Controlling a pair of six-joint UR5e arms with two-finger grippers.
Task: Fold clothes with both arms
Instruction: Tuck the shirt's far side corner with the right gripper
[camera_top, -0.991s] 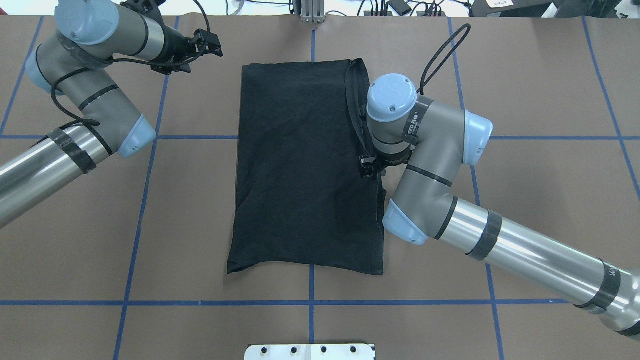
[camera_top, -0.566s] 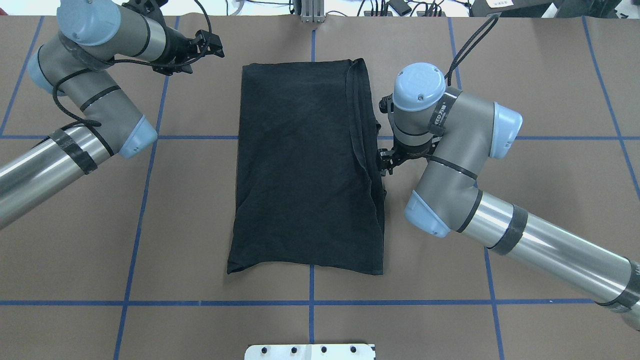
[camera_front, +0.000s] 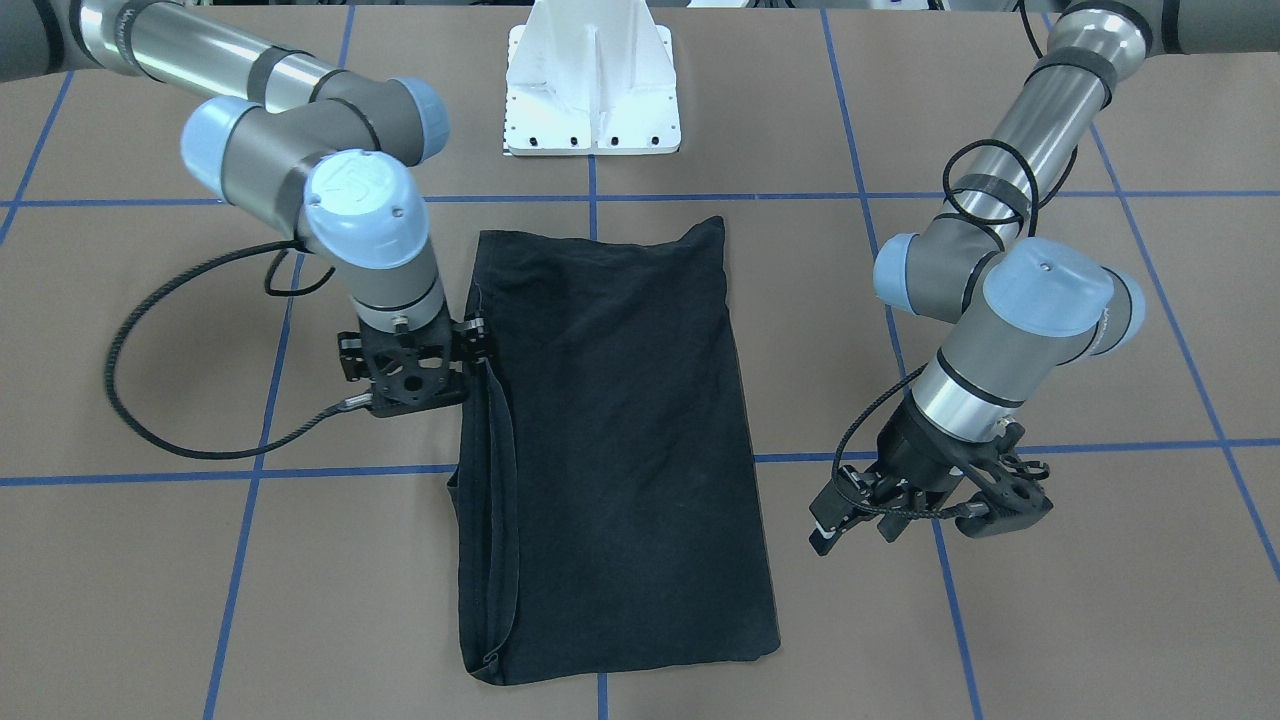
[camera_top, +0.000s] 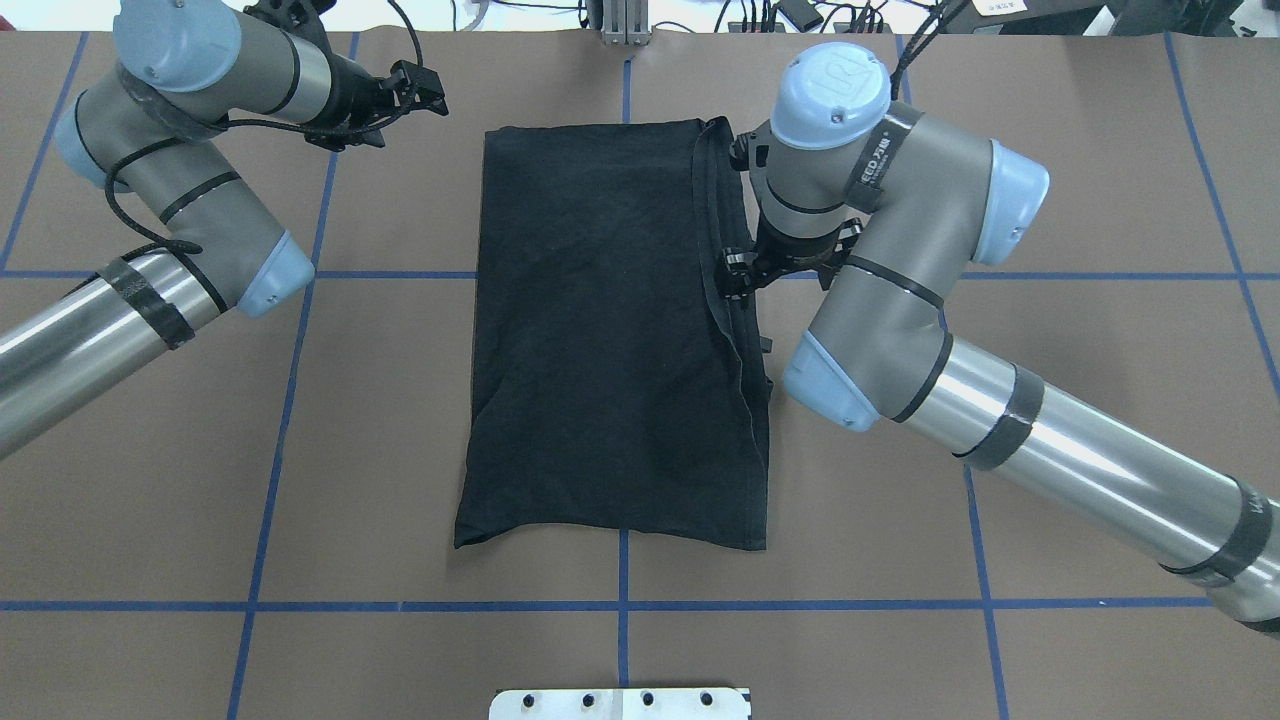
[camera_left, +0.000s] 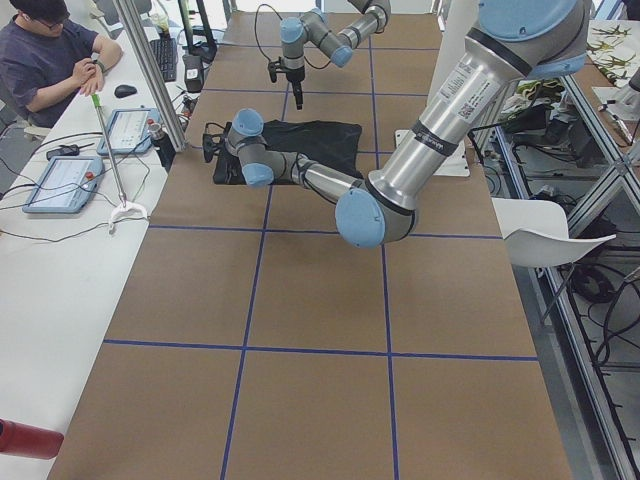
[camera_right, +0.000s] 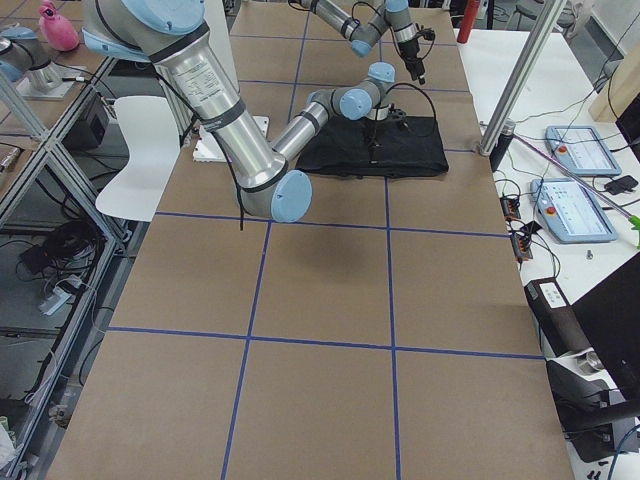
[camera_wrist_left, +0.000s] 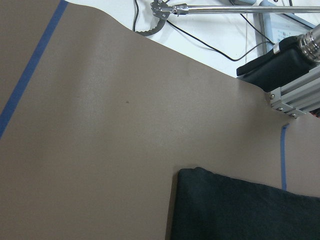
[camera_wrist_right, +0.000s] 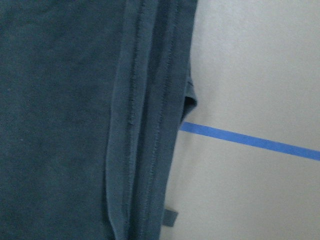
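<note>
The black T-shirt (camera_top: 600, 330) lies flat on the brown table, folded into a long rectangle (camera_front: 620, 430) with no logo showing. Its stacked hems run along the side nearest my right arm (camera_wrist_right: 145, 120). My right gripper (camera_top: 745, 280) hangs just over that hemmed edge (camera_front: 412, 350), pointing down. It looks open and holds no cloth. My left gripper (camera_top: 425, 88) hovers open and empty off the shirt's far left corner (camera_front: 860, 515). The left wrist view shows that corner of the shirt (camera_wrist_left: 245, 210), bare table, and a metal rod, cables and other gear beyond the table edge.
Blue tape lines (camera_top: 290, 400) grid the tabletop. The white pedestal base (camera_front: 592, 90) stands at the robot's edge of the table. An aluminium post (camera_top: 625, 20) and cables line the far edge. A person (camera_left: 50, 60) sits at a side desk with pendants (camera_left: 65, 185).
My right gripper has mostly risen, with a small shift sideways, and is still above the shirt's right edge. The shirt and the left arm have stayed put.
</note>
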